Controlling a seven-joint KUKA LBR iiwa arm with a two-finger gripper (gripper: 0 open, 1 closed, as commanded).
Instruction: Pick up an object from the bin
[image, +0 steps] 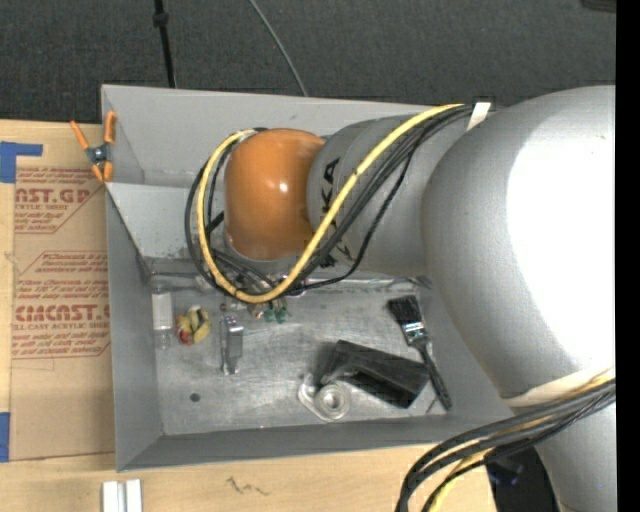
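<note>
Hanging low over the left half of the grey metal bin (128, 330), the gripper (232, 358) is being shown as a slim metal tip pointing down at the bin floor and close to it; whether the floor is being touched cannot be told. Its upper part is being hidden by the orange cover (265, 190) on the wrist and by the loop of yellow and black cables (330, 215) being carried round that cover. Whether the jaws are being spread or pressed together cannot be told. The right and rear parts of the bin are being covered by the large silver arm (520, 230), which enters from the right.

Just to the left of the gripper, and apart from it, a small yellow-and-red thing (192, 326) is lying on the floor; of all the loose things it is being found nearest to the tip. Further left, beside the left wall, a small clear piece (162, 315) is being seen near the yellow-and-red thing. Well apart to the right, a black wedge-shaped thing (375, 372) is lying near the front wall, with a silver ring (330, 400) just at its left end. Behind these, a black brush (412, 322) is lying with its handle being pointed toward the front right corner
</note>
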